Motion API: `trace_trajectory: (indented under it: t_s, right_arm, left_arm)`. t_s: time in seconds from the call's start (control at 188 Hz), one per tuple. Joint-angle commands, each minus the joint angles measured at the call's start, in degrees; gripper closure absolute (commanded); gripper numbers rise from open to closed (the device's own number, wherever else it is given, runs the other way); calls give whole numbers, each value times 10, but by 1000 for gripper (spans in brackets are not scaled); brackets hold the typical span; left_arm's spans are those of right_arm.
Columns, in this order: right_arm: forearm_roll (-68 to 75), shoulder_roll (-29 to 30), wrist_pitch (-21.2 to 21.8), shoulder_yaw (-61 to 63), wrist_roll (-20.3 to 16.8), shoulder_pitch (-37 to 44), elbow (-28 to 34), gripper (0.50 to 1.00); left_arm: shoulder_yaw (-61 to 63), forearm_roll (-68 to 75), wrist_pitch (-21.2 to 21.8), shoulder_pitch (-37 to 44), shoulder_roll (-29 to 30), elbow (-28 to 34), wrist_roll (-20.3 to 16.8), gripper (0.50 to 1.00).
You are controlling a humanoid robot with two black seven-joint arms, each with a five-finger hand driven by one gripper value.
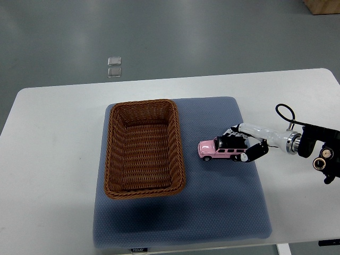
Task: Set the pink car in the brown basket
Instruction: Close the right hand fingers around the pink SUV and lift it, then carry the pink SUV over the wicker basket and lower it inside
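Right robot hand (247,144) comes in from the right edge, fingers curled around the rear of the pink car (219,150), pinching it. The car sits on the blue mat (223,212), just right of the brown basket (144,148), nose toward the basket, not touching it. Basket lies on the mat's left half. Mat sits on the white tabletop (53,159).

The right hand (245,144) curls its fingers (254,154) around the pink car (219,150) on the blue mat (223,202), just beside the brown basket (178,154) on the white bench (48,159)
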Motion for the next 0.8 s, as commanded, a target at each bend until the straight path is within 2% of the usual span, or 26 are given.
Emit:
trace_trajectory:
  t_s: [0.0, 0.504, 0.685, 0.796]
  right_arm:
    - [1, -14, -1, 6, 2, 1, 6, 1000]
    - [19, -71, 0, 8, 13, 90, 32, 1000]
    - [55, -55, 3, 7, 14, 127, 32, 1000]
    - [83, -18, 4, -3, 14, 149, 25, 1000]
  left_arm:
    - [0, 0, 0, 0, 0, 0, 0, 500]
    - [0, 0, 1, 0, 0, -3, 0, 500]
    - [0, 0, 1, 0, 0, -4, 1, 500]
    - [0, 0, 1, 0, 0, -4, 1, 500]
